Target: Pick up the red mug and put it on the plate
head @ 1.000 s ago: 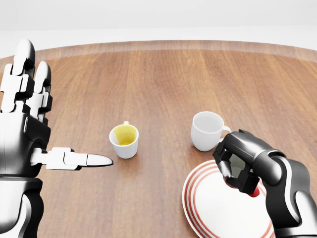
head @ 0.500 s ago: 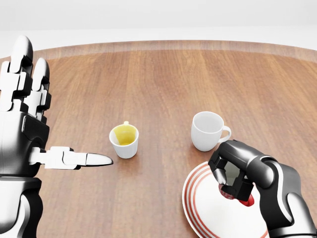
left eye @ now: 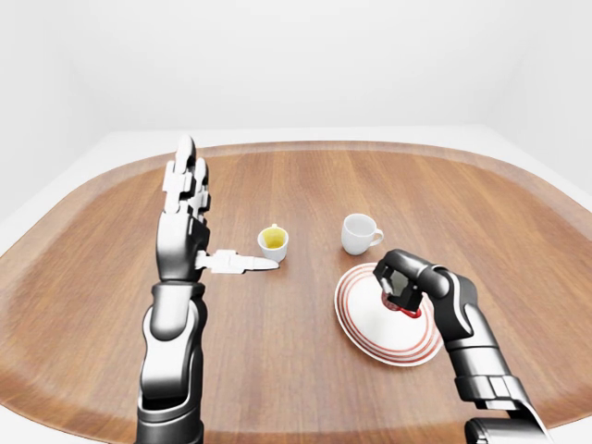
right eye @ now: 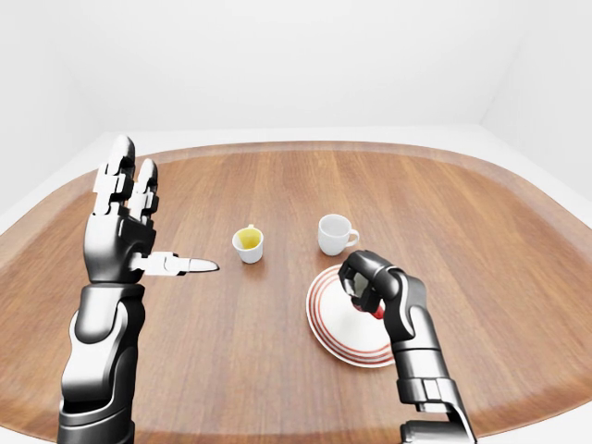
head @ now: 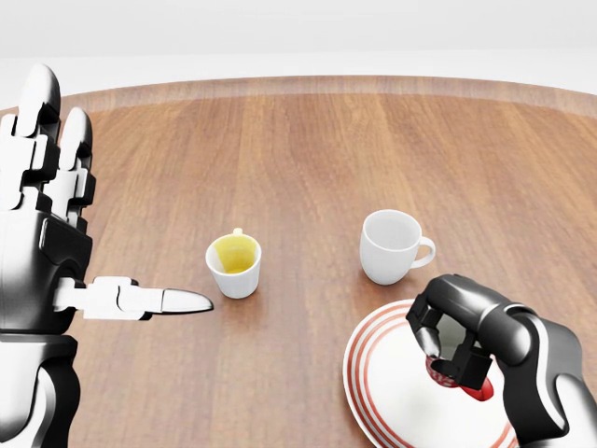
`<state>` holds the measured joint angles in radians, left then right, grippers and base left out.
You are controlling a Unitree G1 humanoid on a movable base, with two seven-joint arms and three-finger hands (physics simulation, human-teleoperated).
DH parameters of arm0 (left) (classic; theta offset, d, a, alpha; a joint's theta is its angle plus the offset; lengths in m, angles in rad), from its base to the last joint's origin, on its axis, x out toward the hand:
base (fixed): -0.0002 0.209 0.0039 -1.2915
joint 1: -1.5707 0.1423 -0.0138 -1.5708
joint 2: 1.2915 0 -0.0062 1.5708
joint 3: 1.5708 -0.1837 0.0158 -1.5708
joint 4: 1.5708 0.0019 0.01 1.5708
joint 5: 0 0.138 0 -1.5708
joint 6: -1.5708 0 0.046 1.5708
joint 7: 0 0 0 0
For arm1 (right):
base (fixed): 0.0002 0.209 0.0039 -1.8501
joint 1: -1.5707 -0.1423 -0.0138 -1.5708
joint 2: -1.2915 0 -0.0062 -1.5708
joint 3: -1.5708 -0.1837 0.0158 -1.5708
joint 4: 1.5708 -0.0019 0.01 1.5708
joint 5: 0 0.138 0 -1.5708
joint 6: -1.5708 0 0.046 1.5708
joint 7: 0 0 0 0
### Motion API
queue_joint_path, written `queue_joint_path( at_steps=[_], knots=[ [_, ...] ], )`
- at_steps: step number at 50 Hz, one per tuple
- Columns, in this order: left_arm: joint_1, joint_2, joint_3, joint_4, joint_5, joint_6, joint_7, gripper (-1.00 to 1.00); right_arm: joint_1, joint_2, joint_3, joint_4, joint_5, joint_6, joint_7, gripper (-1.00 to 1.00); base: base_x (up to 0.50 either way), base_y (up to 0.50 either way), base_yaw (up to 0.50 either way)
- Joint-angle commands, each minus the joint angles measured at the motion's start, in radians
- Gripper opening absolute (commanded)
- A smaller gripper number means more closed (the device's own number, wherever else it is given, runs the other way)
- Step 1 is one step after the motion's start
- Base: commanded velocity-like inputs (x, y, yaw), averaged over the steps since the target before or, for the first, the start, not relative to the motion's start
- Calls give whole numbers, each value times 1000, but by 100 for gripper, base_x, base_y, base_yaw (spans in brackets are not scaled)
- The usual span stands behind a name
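Note:
The red mug [head: 473, 384] is almost wholly hidden inside my right hand [head: 446, 360], whose fingers are shut round it; only a sliver of red shows beneath them. Hand and mug hang low over the middle of the white plate with red rings [head: 384, 397], at the lower right of the head view. Whether the mug touches the plate I cannot tell. My left hand [head: 117, 201] is raised at the left, open, fingers pointing up and thumb pointing right, holding nothing.
A white mug [head: 390, 245] stands just above the plate, handle to the right. A small white cup with a yellow inside [head: 234, 264] stands left of it, close to my left thumb tip. The rectangular wooden table [left eye: 305, 185] has a raised rim.
My right hand has sunk with the red mug, down and slightly right, closer to the plate's surface. The left hand and both other cups have stayed put.

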<state>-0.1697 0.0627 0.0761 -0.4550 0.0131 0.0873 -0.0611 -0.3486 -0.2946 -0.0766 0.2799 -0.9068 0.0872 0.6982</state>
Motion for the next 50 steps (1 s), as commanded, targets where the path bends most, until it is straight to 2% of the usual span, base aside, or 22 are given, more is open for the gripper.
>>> queue_joint_path(
  at_steps=[1,32,50],
  knots=[
    [4,-3,-4,-6,3,0,0,100,0,-26,-18,7,24,0,0,-100,0,0,0],
    [2,-1,-3,-14,4,0,-2,100,-11,10,15,114,77,0,0,-100,0,0,0],
    [3,-6,-9,-29,8,0,-1,100,13,-8,4,98,76,0,0,-100,0,0,0]
  ],
)
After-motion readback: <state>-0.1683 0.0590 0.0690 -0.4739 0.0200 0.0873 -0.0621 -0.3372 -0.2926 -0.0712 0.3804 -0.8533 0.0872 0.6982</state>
